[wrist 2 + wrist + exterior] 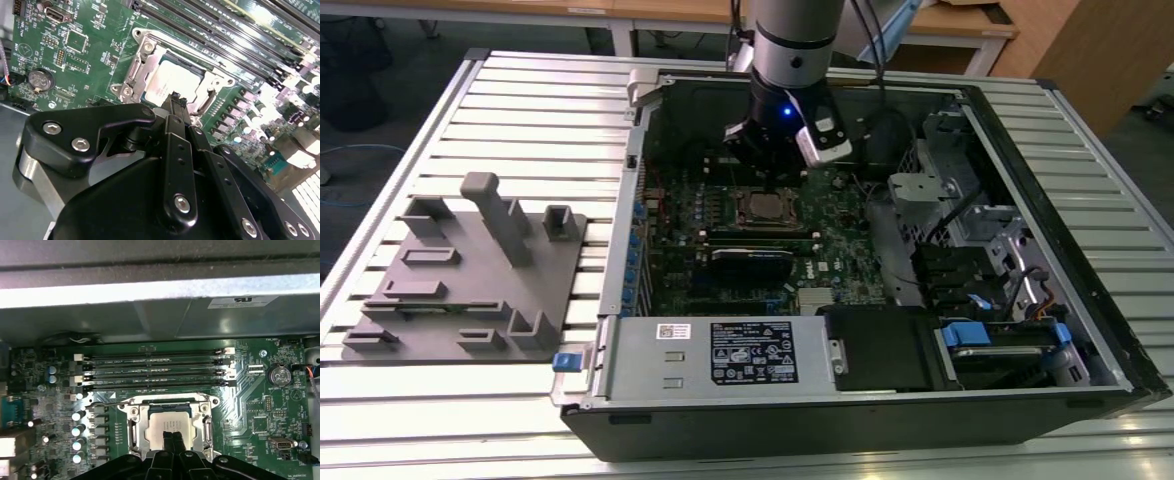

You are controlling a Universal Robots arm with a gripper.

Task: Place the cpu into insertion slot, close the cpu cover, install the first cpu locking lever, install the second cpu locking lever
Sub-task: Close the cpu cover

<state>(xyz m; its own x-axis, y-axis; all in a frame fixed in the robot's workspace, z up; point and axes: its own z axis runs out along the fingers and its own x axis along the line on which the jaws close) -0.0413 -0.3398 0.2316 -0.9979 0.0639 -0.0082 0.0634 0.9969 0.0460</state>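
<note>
The cpu (167, 424) lies flat in the insertion slot (763, 208), its dull grey top showing through the window of the cpu cover (134, 429). The silvery cover lies down around the chip (165, 80). A thin locking lever (107, 403) runs along the socket's side nearest the memory slots. My gripper (173, 438) hangs just above the chip's edge, shut, its two fingers pressed together with nothing between them. Its tips (175, 98) also show in the second wrist view, over the socket frame (137, 67). In the exterior view the gripper (767, 172) stands above the socket.
Several long black memory slots (155, 371) run beside the socket. A black card with a blue edge (754, 258) sits nearer the case front, by the power supply (714, 350). Drive cages (961, 220) fill the exterior view's right. A grey fixture block (467, 270) rests outside the case.
</note>
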